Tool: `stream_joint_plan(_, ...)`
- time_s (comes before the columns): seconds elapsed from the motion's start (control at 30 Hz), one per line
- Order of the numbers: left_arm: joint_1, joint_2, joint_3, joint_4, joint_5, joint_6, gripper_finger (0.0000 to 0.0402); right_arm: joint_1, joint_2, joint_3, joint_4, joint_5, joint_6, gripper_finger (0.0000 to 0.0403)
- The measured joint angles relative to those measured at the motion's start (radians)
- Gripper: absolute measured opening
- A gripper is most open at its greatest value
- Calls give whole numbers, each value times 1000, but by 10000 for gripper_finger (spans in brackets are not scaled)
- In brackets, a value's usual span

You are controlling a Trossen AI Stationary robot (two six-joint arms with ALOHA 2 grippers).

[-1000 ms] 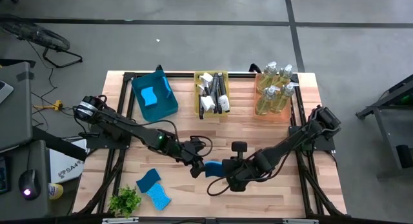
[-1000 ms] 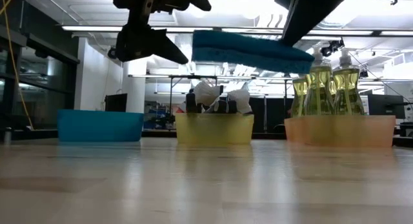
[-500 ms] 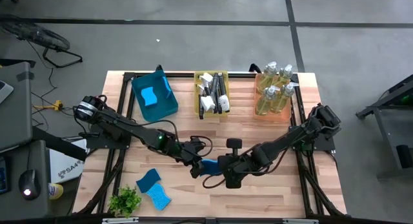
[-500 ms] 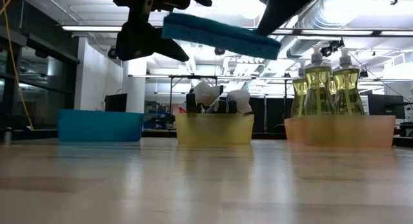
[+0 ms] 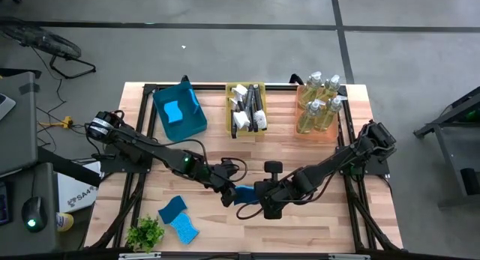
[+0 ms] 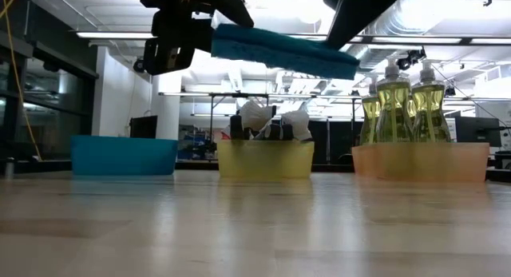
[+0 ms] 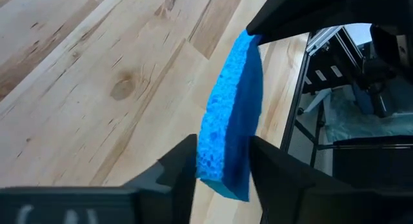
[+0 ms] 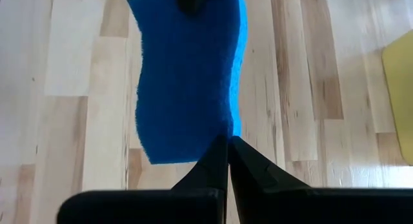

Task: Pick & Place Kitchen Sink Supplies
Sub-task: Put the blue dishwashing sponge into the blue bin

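A blue wavy-edged sponge (image 5: 244, 192) hangs in the air over the middle of the table, also seen in the low view (image 6: 283, 52). My left gripper (image 5: 229, 191) is closing on its left end. My right gripper (image 5: 259, 201) is shut on its right end. Two more blue sponges (image 5: 171, 209) (image 5: 185, 228) lie flat near the table's front left. Another sponge (image 5: 174, 112) lies in the blue bin (image 5: 196, 124). My left gripper has the sponge's left end (image 7: 216, 167) between its two closing fingers, one to each broad face, coming slanting down from the table's left. My right gripper holds the sponge's opposite end edge (image 8: 218, 126) at its shut fingertips (image 8: 216, 156), slanting down from the right. The sponge spans between the two, clear of the table and tilted slightly down toward the right.
At the far edge stand the blue bin, a yellow bin (image 5: 229, 118) of black-handled brushes and an orange bin (image 5: 300, 132) of pump bottles. A small green plant (image 5: 145, 234) sits at the front left corner. Bare wood lies below and in front of the grippers.
My right gripper has carried the sponge toward the table's left, bringing its free end between my left gripper's open fingers. My left gripper, staying in place, is now closing on that end. The sponge stays lifted clear.
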Motion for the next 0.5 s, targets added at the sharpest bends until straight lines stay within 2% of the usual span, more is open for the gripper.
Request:
stream_joint_plan(0.23, 0, 0, 0, 0, 7, 10, 78, 0, 0, 0, -2, -3, 0, 0)
stream_joint_plan(0.43, 0, 0, 0, 2, 30, 26, 14, 0, 0, 0, -1, -2, 3, 0)
stream_joint_plan(0.5, 0, 0, 0, 2, 30, 26, 9, 0, 0, 0, -1, -2, 3, 0)
